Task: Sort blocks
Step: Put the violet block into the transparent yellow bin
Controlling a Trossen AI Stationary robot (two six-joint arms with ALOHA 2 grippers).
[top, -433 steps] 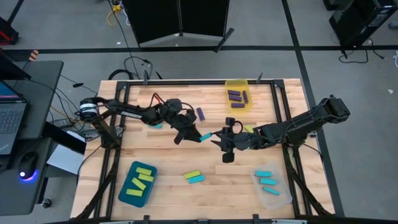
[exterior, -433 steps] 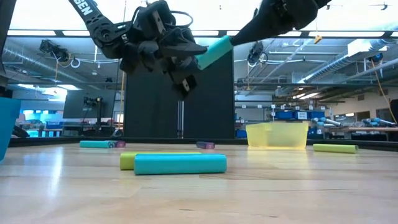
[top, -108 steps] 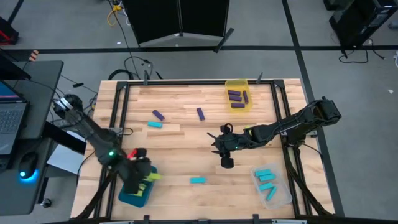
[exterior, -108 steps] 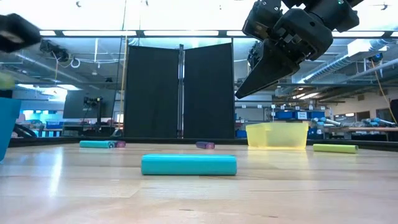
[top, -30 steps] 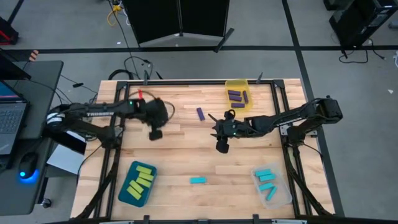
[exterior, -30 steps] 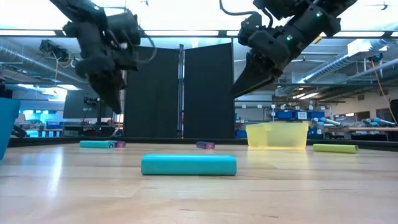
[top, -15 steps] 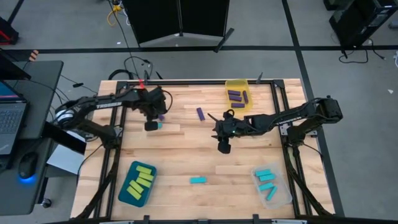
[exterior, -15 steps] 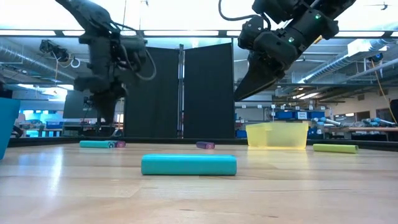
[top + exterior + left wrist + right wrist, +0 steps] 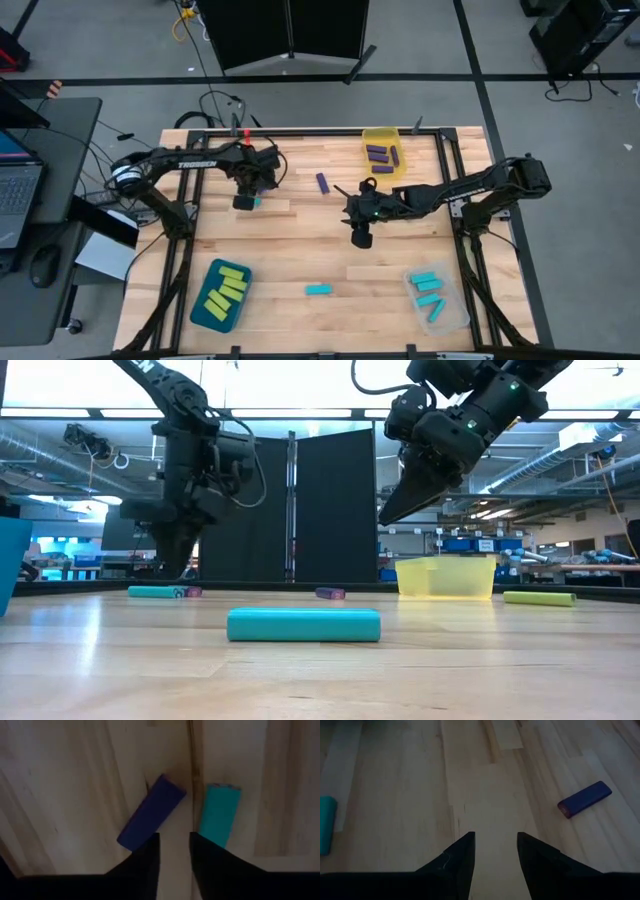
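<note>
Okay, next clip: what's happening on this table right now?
Two arms are sorting small coloured blocks into bins. The left hand hangs, fingers apart, over a purple block and a cyan block lying side by side. The right hand, open and empty, waits mid-table. One cyan block, another purple block and a lime green block also lie loose.

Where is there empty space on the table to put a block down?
The widest bare wood lies between the teal bin and the clear bin, apart from one cyan block. The back left is crowded: the left gripper hovers over a purple block and a cyan one.
</note>
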